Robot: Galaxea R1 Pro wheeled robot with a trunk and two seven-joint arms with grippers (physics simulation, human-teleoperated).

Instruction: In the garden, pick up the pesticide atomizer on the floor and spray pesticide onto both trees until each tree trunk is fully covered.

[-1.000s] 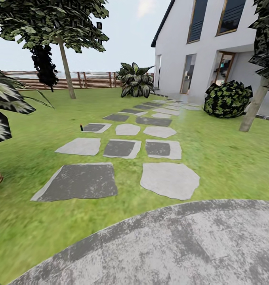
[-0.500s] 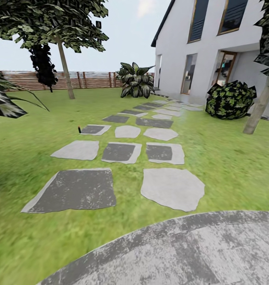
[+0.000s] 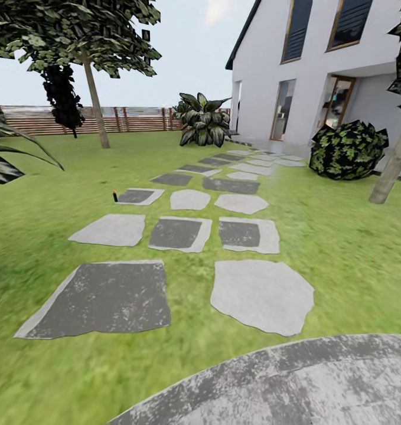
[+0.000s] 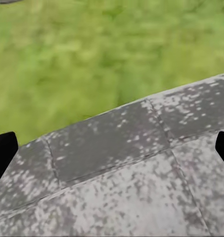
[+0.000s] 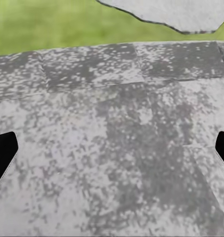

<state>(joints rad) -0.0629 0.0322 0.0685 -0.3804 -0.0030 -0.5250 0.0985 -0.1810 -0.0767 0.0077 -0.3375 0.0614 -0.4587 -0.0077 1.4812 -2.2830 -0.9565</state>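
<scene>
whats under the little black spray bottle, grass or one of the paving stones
Grass. The spray bottle stands upright on the lawn, just beside the edge of a dark stepping stone and not on it. Its base is too small to make out.

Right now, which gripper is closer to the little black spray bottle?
Left, probably: the pesticide atomizer sits far ahead, leftward. Left gripper and right gripper hang over grey paving.

both the left gripper (image 4: 112, 153) and right gripper (image 5: 112, 153) hang with fingers spread wide.
</scene>
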